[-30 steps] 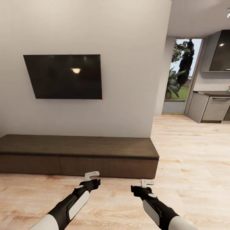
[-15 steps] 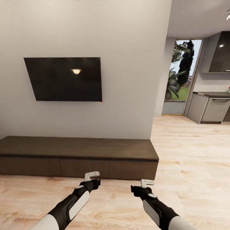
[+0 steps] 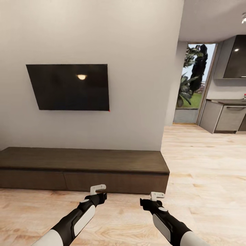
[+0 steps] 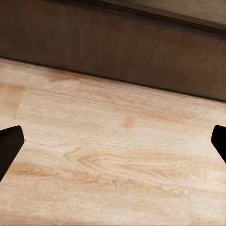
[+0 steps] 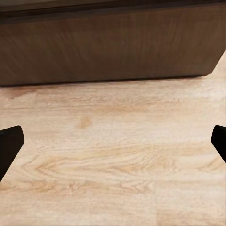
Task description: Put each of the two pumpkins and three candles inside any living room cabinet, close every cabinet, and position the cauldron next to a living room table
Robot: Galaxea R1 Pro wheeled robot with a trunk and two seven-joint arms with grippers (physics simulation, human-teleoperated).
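Black TV (image 3: pixel 68 87) on wall; window (image 3: pixel 194 80); perhaps kitchen counter (image 3: pixel 227 116).

1. No text, label, brand, number or sign can be read in any view.
2. The TV (image 3: pixel 70 87) screen is seen black, with a lamp glare and no logo or lettering.
3. The cabinet (image 3: pixel 102 179) fronts are seen as plain wood, unmarked.
4. No marking is made out on the arms.

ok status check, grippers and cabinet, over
Left gripper open, empty; right gripper open, empty. Cabinet dead ahead, drawer fronts closed, top bare. Bare floor between, nothing blocking.
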